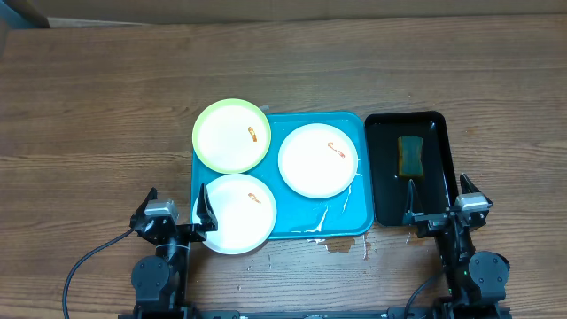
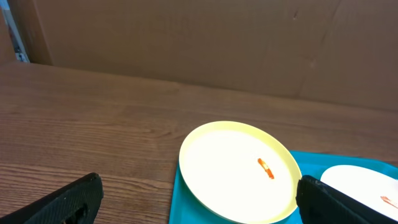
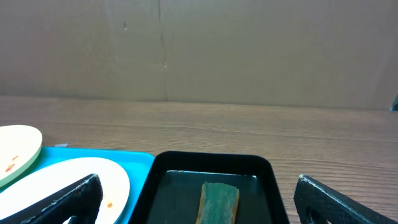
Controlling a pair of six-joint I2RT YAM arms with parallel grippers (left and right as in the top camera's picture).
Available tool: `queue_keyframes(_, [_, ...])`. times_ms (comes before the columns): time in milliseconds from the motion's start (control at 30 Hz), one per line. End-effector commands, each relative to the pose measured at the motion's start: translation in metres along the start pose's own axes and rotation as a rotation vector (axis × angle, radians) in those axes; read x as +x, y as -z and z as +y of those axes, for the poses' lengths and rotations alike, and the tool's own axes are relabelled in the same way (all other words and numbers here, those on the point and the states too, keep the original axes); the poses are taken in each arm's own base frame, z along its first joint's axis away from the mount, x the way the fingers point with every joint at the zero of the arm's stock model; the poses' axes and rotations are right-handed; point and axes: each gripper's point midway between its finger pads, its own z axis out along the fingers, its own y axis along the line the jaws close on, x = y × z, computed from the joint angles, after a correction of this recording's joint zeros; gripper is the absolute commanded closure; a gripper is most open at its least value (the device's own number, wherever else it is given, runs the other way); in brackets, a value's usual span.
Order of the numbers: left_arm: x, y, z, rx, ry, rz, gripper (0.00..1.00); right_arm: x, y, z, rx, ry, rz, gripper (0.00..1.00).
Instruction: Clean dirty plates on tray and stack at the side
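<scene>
Three plates lie on the turquoise tray [image 1: 350,221]. The yellow-green plate [image 1: 231,135] [image 2: 236,171] sits at its far left corner, overhanging the rim, with an orange smear. One white plate [image 1: 318,159] [image 3: 68,180] is at the middle right, with an orange smear. Another white plate [image 1: 237,213] overhangs the near left corner, also smeared. My left gripper [image 1: 177,213] [image 2: 199,202] is open and empty at the near table edge, beside that plate. My right gripper [image 1: 438,213] [image 3: 199,199] is open and empty near the black tray's front.
A glossy black tray [image 1: 438,190] [image 3: 211,168] stands right of the turquoise tray and holds a green-and-yellow sponge [image 1: 410,155] [image 3: 219,200]. A wet brown spill [image 1: 341,244] lies on the wood by the tray's near edge. A cardboard wall stands behind the table.
</scene>
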Motion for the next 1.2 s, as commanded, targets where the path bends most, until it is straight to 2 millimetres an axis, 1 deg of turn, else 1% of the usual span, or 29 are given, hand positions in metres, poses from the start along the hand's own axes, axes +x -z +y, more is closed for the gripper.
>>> queue_keyframes(0, [-0.001, 0.000, -0.001, 0.008, -0.018, -0.008, 0.00, 0.001, 0.000, -0.001, 0.008, 0.004, -0.006, 0.00])
queue_keyframes(933, [-0.001, 0.000, -0.001, 0.008, -0.018, -0.010, 0.00, 0.001, 0.000, -0.001, 0.008, 0.004, -0.006, 0.00])
queue_keyframes(1100, [-0.013, 0.001, -0.002, 0.008, -0.026, -0.059, 0.00, 0.001, 0.000, -0.001, 0.008, 0.004, -0.005, 0.00])
queue_keyframes(1167, [-0.020, 0.002, -0.012, 0.068, -0.031, -0.078, 0.00, 0.001, 0.000, -0.001, 0.008, 0.004, -0.006, 0.00])
